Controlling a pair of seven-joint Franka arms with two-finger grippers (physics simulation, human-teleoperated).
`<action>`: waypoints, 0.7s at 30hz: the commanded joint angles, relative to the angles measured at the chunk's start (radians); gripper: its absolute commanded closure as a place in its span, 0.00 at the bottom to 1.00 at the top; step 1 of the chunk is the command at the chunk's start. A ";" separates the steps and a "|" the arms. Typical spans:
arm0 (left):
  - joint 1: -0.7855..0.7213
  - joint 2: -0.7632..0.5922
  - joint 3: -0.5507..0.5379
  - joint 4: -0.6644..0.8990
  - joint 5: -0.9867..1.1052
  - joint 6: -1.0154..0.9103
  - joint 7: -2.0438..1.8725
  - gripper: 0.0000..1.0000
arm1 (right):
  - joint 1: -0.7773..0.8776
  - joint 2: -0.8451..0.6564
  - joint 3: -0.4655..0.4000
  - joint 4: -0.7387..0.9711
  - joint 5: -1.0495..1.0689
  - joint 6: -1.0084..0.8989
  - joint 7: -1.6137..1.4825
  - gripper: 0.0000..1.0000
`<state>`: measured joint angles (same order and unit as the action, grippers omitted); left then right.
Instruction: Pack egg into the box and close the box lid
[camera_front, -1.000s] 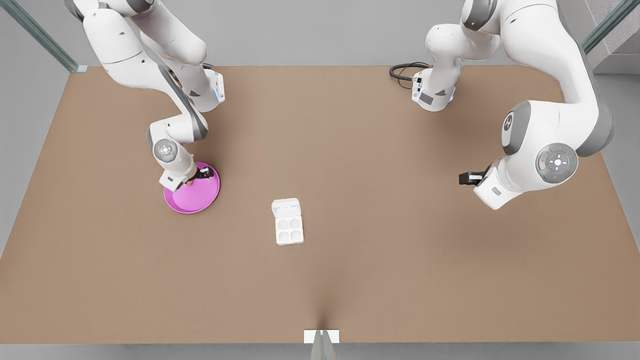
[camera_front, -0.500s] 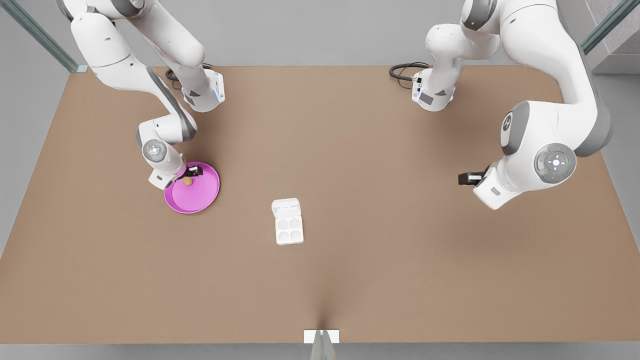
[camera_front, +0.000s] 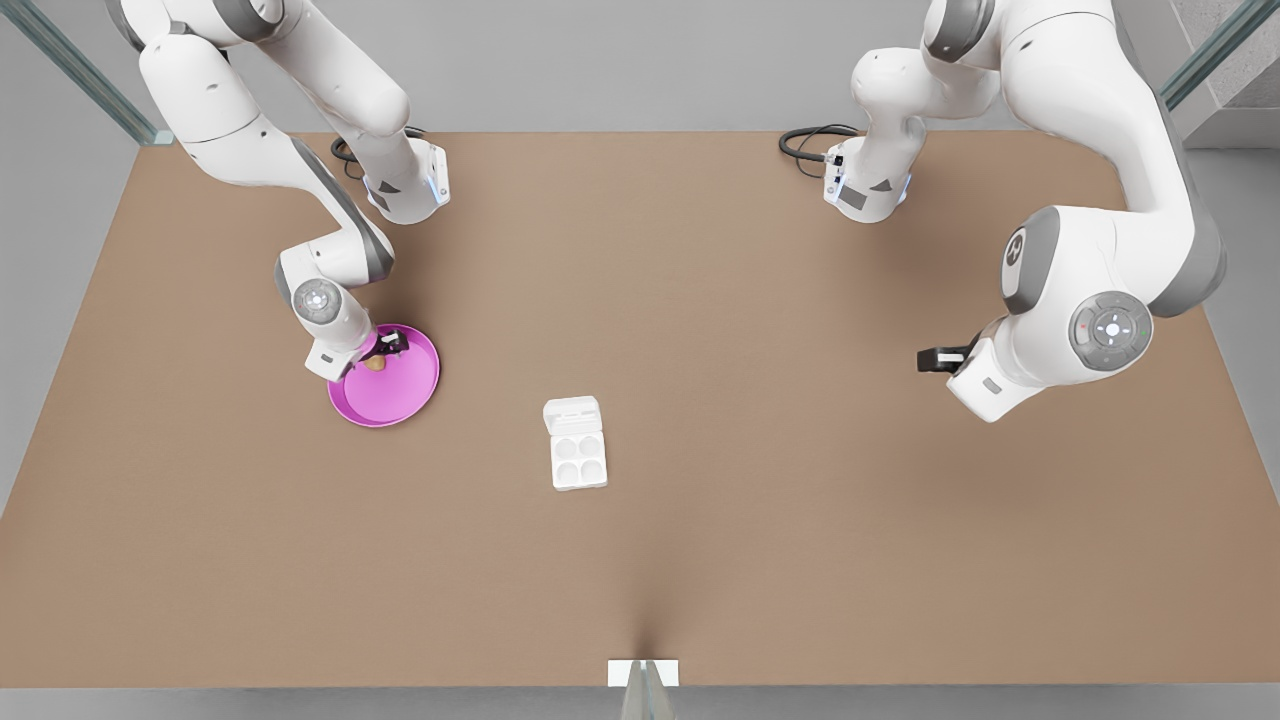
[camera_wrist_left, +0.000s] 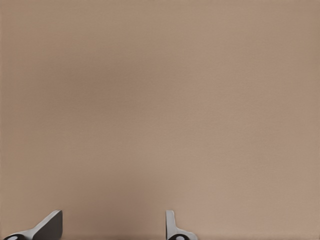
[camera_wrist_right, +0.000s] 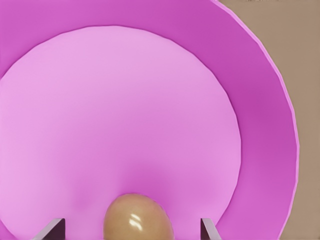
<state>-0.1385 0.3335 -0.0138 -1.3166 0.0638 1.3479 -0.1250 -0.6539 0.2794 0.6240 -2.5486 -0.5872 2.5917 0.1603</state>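
The tan egg (camera_front: 375, 363) lies on the pink plate (camera_front: 398, 396) at the front view's left. My right gripper (camera_front: 386, 349) hangs low over it. In the right wrist view the egg (camera_wrist_right: 138, 219) sits between the two spread fingertips of the right gripper (camera_wrist_right: 131, 223), which is open. The white box (camera_front: 578, 459) rests mid-table with four empty cups, and its box lid (camera_front: 572, 412) lies folded back flat. My left gripper (camera_front: 935, 357) waits at the front view's right, far from the box. It is also open (camera_wrist_left: 112, 221) above bare table.
The brown table (camera_front: 760, 500) stretches wide around the box. Both arm bases stand at the far edge, with a black cable (camera_front: 810, 145) beside one. The plate's raised rim (camera_wrist_right: 270, 110) rings the egg.
The right arm's wrist swung toward the front view's left, uncovering the egg on the plate, then settled back slightly over it. The left arm barely moved.
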 joint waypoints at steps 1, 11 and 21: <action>0.000 -0.001 0.000 0.000 0.001 0.000 -0.002 0.00 | 0.000 0.000 0.000 0.001 -0.002 0.001 -0.015 0.00; 0.000 -0.001 0.000 -0.007 0.001 0.013 -0.002 0.00 | -0.004 0.007 0.000 -0.001 -0.002 0.004 -0.010 0.49; 0.000 -0.004 0.000 -0.007 0.001 0.005 -0.002 0.00 | -0.087 -0.025 0.108 0.005 0.007 -0.062 0.001 0.59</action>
<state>-0.1381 0.3311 -0.0138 -1.3243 0.0635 1.3556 -0.1267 -0.7245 0.2568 0.7134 -2.5455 -0.5666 2.5746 0.1275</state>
